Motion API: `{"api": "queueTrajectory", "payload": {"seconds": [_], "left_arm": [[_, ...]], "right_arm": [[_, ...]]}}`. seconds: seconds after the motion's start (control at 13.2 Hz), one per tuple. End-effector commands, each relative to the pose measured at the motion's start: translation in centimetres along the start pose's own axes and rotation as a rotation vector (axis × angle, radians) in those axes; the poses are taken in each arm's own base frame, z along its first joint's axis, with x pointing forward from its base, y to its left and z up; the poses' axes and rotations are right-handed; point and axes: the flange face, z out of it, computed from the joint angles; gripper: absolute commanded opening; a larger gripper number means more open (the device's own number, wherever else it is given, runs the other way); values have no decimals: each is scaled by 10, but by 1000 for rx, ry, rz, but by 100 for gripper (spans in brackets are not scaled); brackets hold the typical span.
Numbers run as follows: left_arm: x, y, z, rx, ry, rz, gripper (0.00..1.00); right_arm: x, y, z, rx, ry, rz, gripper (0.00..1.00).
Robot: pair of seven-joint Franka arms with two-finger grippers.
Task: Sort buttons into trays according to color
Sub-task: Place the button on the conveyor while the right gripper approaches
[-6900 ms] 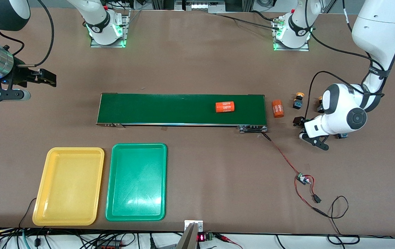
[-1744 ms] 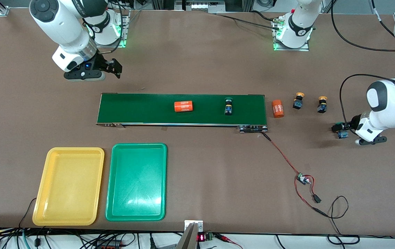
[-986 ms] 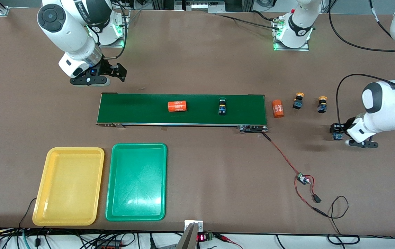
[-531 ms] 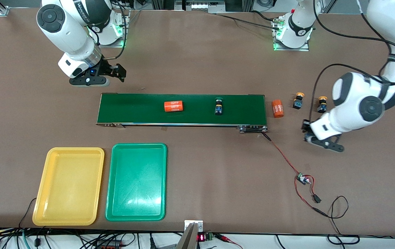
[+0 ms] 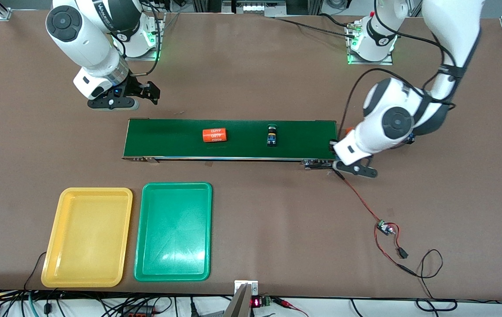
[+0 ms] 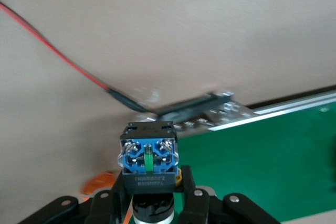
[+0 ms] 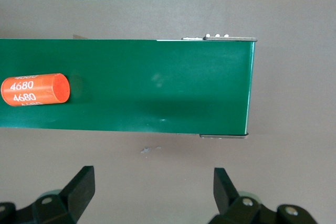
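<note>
While both trays (image 5: 87, 237) lie bare, left fingers (image 6: 184, 184) clamp a button (image 6: 148, 156), right fingers (image 7: 81, 184) spread wide

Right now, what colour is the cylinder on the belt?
Orange with white print: the cylinder shows best in the right wrist view.

A brown table (image 5: 251, 66) carries a long dark green conveyor belt (image 5: 167, 138) at its middle. Nearer the front camera than the belt lie the yellow tray (image 5: 86, 237) and, just beside it, the green tray (image 5: 173, 231). From the belt's end toward the left arm, a red-and-black wire (image 5: 360, 200) runs across the tabletop to a small circuit board (image 5: 382, 226).
</note>
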Motion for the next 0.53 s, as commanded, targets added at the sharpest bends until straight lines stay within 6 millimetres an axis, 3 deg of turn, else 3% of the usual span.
{"api": "queueTrajectory", "payload": {"seconds": [0.0, 0.15, 0.38, 0.45], "left_arm": [[-22, 44, 8, -1, -32, -38, 0], [-34, 66, 22, 7, -56, -48, 0], [-45, 71, 38, 15, -85, -35, 2], [-45, 70, 41, 15, -89, -31, 9]], "right_arm": [[7, 5, -3, 10, 6, 17, 100], [7, 6, -2, 9, 3, 17, 100], [9, 10, -3, 11, 8, 27, 100], [9, 10, -3, 11, 6, 27, 100]]}}
